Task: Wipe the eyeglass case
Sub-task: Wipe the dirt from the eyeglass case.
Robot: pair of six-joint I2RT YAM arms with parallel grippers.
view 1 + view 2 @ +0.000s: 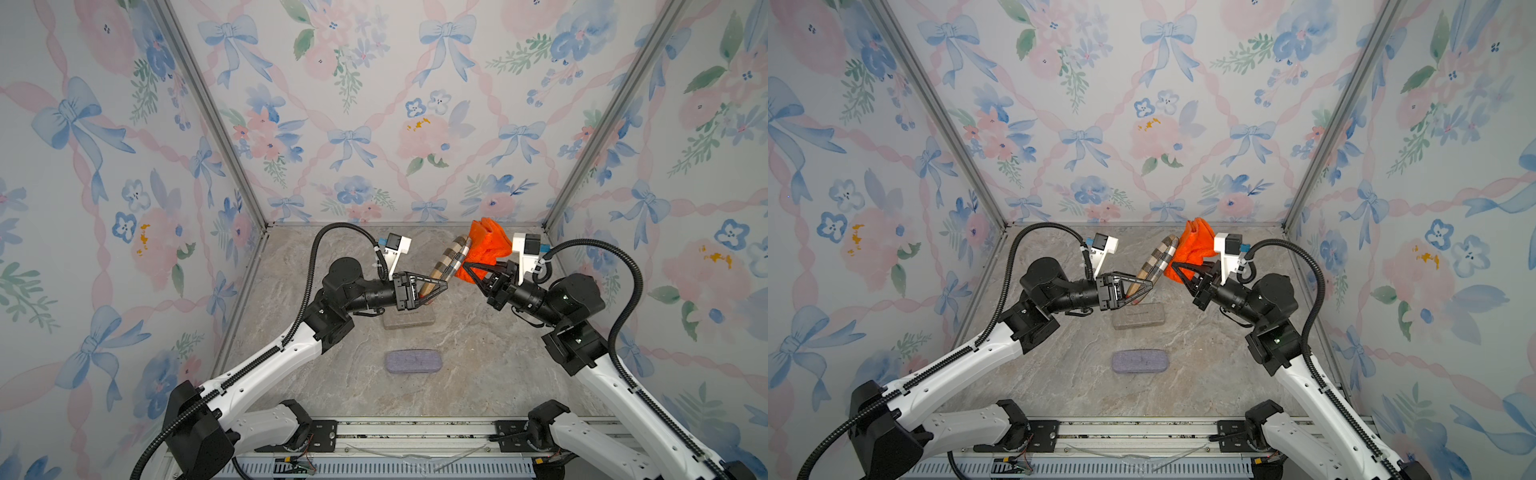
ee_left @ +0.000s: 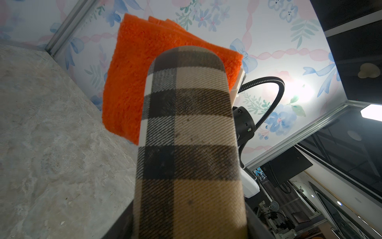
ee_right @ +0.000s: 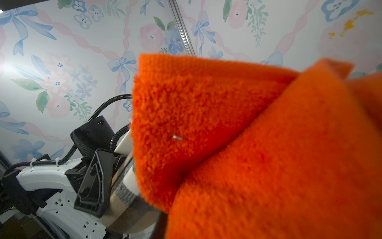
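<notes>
My left gripper [image 1: 440, 288] [image 1: 1147, 286] is shut on the lower end of a tan, black and white plaid eyeglass case [image 1: 451, 259] [image 1: 1156, 257] and holds it tilted up above the table. In the left wrist view the eyeglass case [image 2: 190, 134] fills the middle. A folded orange cloth [image 1: 484, 245] [image 1: 1192, 245] is gripped by my shut right gripper [image 1: 468, 268] [image 1: 1177, 266], and it presses against the case's upper end. The cloth [image 2: 132, 82] shows behind the case. In the right wrist view the cloth [image 3: 248, 144] hides the jaws, and the case [image 3: 126, 198] shows beside it.
Two more cases lie on the marble table [image 1: 478, 353]: a grey-beige one [image 1: 409, 319] [image 1: 1139, 316] under the left gripper, and a purple-grey one [image 1: 412, 362] [image 1: 1140, 361] nearer the front. Floral walls close in three sides. A metal rail [image 1: 415, 432] runs along the front.
</notes>
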